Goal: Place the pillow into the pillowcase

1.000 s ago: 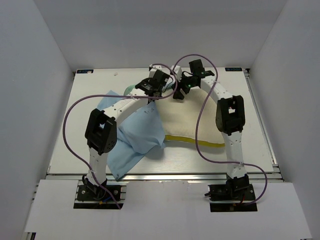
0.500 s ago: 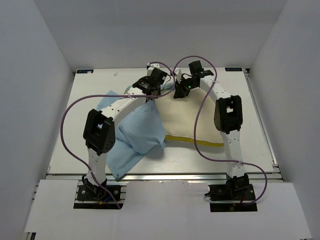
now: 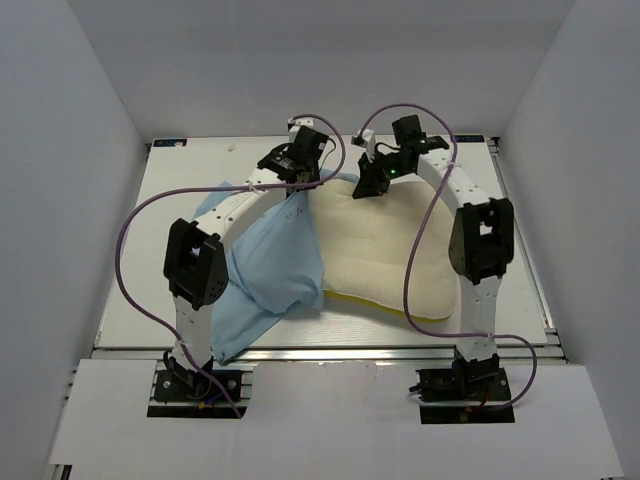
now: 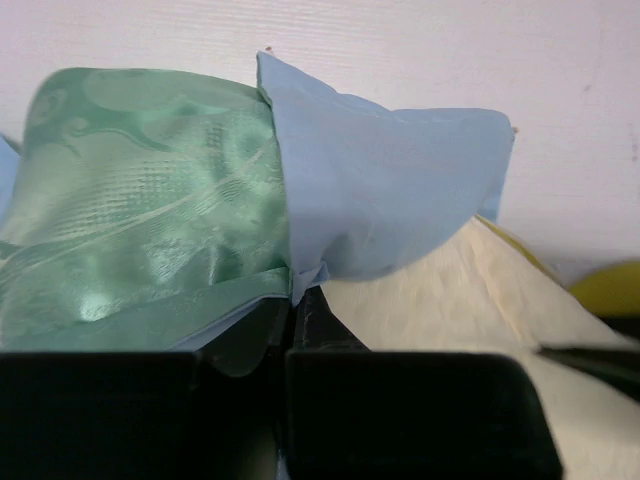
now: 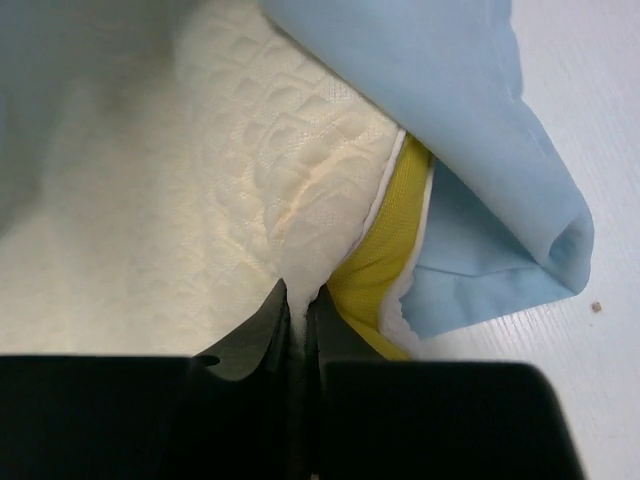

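Nearest us, the overhead view shows the pillowcase (image 3: 270,270) lying blue side up on the left of the table (image 3: 520,250), one corner close to the front edge. The pillow (image 3: 390,250) is beside it in the middle, its far end lifted off the table, its left edge under the blue cloth. Farther back, the left claw (image 3: 298,178) and the right claw (image 3: 366,186) hang at the pillow's far edge, too small from up there for us to read. The wrist cameras settle it. The left claw is closed on a gathered fold of the pillowcase, and only there do we see the glossy green face (image 4: 140,190), bunched beside the blue. The right claw is pinched tight on the pillow's cream corner, just beside the yellow band (image 5: 385,260), with blue cloth draped over the corner beyond.
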Available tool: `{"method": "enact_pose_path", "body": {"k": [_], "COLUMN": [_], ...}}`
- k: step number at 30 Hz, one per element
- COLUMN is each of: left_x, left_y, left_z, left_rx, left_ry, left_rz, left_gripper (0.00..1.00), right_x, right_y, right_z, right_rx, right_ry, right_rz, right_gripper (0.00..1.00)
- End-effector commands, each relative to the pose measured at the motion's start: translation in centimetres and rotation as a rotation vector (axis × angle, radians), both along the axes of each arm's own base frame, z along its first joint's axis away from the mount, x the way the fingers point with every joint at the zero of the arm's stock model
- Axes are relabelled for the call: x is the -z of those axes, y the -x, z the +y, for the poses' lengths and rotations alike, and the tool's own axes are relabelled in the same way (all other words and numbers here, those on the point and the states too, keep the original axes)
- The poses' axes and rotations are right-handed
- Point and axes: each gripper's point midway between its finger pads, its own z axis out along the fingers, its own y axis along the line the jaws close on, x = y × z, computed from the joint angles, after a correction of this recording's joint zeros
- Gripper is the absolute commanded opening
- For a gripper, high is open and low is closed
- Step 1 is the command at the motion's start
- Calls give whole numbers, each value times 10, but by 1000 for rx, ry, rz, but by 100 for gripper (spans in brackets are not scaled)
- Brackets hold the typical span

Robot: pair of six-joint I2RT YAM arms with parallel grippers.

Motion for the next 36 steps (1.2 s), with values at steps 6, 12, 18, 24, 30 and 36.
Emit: {"method": "enact_pose_path", "body": {"k": [6,12,18,24,30,36], "left_x": [-111,-164,-216,-220,-219,-198], "left_y": [2,16,36,55,80,85], "left_z": [-30,-49,-58,-82,-120,-140], "left_rx": [91,180,244,335,455,487], "left_ry": [251,396,535,643,729,740], "left_rz": [-150,-193,-239,-175,-89,0], "left_gripper": [0,0,0,0,0,0], "right_x": [-150,-170,-165,-212,-265,-256], "right_y": [78,112,112,103,93,93], "right_z": [34,60,68,61,52,56], "right_rx": [-128,-154,-79,40,160,152], "right_ry": [-238,-260,-249,-326,-368,-353], "right_rz": [-167,-199,-258,-435,-693,-739], "right_gripper": [0,0,0,0,0,0]}}
